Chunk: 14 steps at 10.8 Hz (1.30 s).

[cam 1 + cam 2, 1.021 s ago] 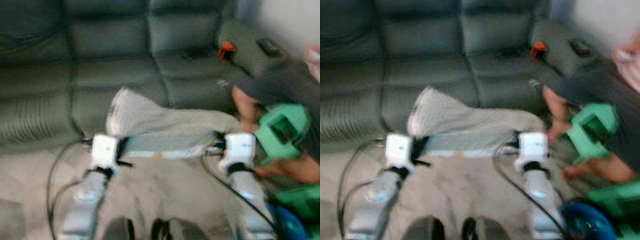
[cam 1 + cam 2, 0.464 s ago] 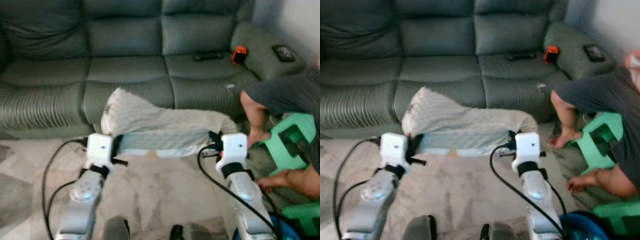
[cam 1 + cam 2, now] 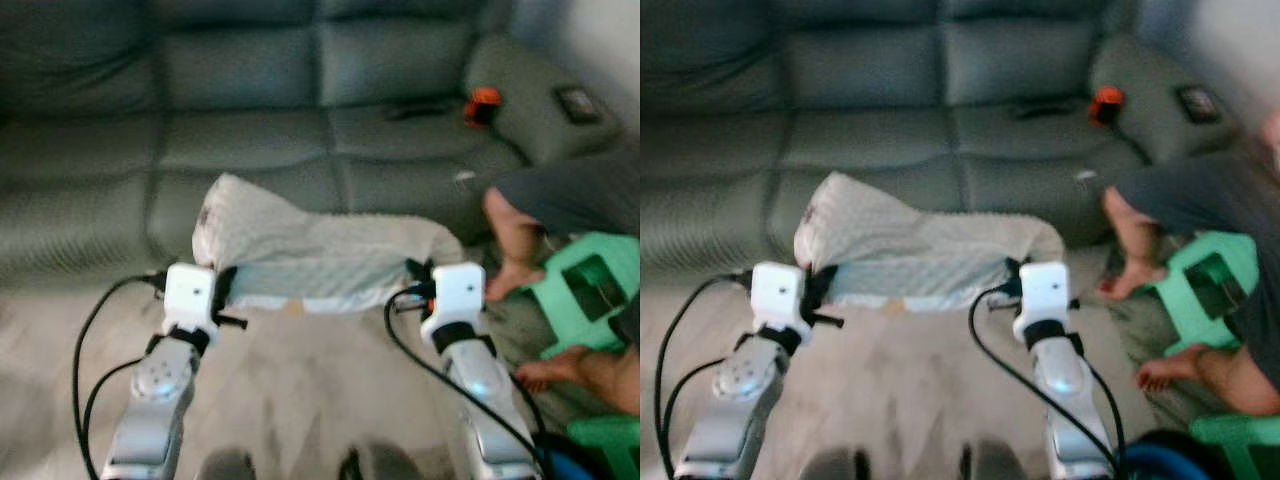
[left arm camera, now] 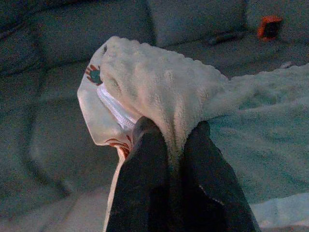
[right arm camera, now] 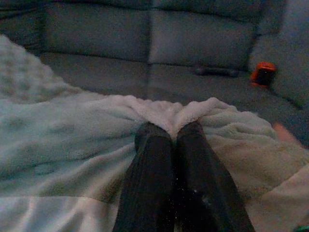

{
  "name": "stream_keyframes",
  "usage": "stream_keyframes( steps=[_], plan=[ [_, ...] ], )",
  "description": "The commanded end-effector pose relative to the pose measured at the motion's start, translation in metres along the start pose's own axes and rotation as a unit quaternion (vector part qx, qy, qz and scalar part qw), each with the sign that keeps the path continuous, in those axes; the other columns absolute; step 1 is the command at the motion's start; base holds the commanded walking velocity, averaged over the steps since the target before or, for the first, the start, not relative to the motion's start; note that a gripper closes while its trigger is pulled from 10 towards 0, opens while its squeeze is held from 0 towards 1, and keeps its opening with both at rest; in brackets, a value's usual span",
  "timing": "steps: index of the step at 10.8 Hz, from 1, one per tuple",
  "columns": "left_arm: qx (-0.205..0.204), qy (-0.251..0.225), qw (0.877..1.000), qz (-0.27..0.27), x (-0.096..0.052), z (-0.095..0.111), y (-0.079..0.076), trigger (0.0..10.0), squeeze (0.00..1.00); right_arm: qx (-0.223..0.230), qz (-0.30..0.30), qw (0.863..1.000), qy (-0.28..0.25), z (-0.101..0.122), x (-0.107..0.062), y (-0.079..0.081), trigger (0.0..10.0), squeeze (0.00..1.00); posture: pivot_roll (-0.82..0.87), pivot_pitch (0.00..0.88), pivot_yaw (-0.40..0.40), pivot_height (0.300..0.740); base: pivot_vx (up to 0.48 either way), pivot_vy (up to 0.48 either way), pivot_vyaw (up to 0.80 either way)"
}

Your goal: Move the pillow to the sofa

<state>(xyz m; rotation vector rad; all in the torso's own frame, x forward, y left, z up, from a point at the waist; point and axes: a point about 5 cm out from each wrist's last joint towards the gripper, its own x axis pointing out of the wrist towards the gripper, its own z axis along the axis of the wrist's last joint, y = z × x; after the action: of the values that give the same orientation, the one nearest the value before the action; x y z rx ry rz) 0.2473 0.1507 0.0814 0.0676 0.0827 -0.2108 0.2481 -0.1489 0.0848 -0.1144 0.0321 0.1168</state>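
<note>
The pillow (image 3: 320, 252), pale and fleecy, hangs stretched between both grippers just in front of the sofa (image 3: 250, 110), short of its seat edge. The left gripper (image 4: 170, 145) is clenched on one bunched corner by a printed trim; the right gripper (image 5: 173, 137) pinches the opposite edge. On the sofa's right seat lie an orange object (image 3: 482, 105) and a dark, slim thing (image 3: 420, 109), perhaps a remote; another dark device (image 3: 578, 101) sits on the armrest. To the sofa's right a person (image 3: 570, 215) sits on a green stool (image 3: 585, 295), a bare foot (image 3: 505, 282) near the right arm. The left and middle seats lie open.
</note>
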Motion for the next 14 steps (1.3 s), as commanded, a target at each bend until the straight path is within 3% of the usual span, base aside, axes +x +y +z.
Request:
stream_keyframes(
  steps=[1,7,13,14],
  plan=[
    [-0.007,-0.017,1.000,-0.025,0.0024,0.0058,-0.0131,10.0,0.00,-0.009,-0.007,1.000,-0.011,0.0035,-0.0010,-0.0078,10.0,0.00,-0.04,0.130,-0.043,0.740,0.480,0.000,0.77],
    [-0.009,-0.019,1.000,-0.023,0.0046,0.0068,-0.0145,10.0,0.00,-0.003,0.007,1.000,-0.014,0.0044,-0.0011,-0.0043,10.0,0.00,-0.04,0.131,-0.047,0.740,0.480,0.000,0.72],
    [-0.011,-0.020,0.999,-0.027,0.0074,0.0073,-0.0170,10.0,0.00,0.005,0.002,1.000,-0.008,0.0037,0.0010,-0.0051,10.0,0.00,-0.05,0.127,-0.044,0.740,0.480,0.000,0.00],
    [-0.011,-0.020,0.999,-0.030,0.0078,0.0073,-0.0174,10.0,0.00,0.008,-0.002,1.000,-0.003,0.0026,0.0014,-0.0056,10.0,0.00,-0.05,0.127,-0.045,0.740,0.390,0.000,-0.80]
  ],
)
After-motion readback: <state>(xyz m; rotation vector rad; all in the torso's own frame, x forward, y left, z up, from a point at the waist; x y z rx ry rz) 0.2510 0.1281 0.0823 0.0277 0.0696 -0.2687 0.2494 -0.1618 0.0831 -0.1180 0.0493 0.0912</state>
